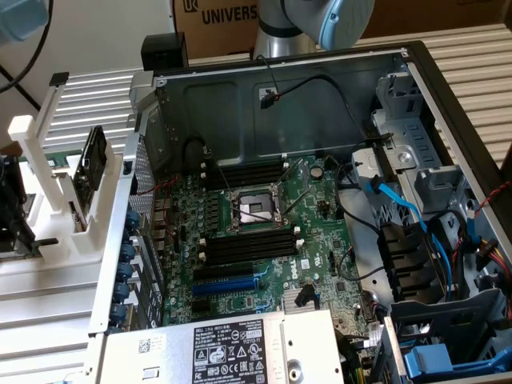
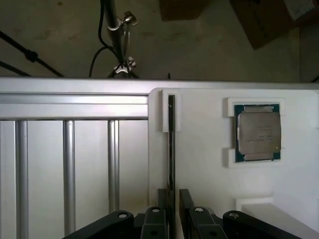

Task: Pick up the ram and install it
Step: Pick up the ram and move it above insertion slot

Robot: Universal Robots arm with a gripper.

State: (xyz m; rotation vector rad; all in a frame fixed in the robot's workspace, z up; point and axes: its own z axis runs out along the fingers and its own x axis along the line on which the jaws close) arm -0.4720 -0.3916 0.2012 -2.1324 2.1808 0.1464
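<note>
Gripper [image 2: 173, 195] fingers [image 2: 185, 201], black and seen from the wrist, stand apart with a narrow gap between them, clamped on nothing. The ram [image 2: 171, 142] is lined up with that gap: it stands on edge in a slot of a white holder [image 2: 199, 159], showing as a thin dark line, and its near end reaches in between the fingertips. Whether either finger touches it cannot be told. Beside the ram, well apart from it on the same holder, a square processor chip [image 2: 257, 132] lies flat in its own recess. Metal rails [image 2: 65, 164] of the counter run along the holder's other side. In the exterior view the arm [image 1: 320, 20] rises at the far side in front of a cardboard box [image 1: 220, 20]. An open computer case [image 1: 240, 88] lies on the ribbed counter [image 1: 72, 96], its motherboard [image 1: 312, 208] facing up. Long black memory slots [image 1: 248, 244] sit either side of the processor socket [image 1: 252, 210], with a blue slot [image 1: 228, 284] nearer.
</note>
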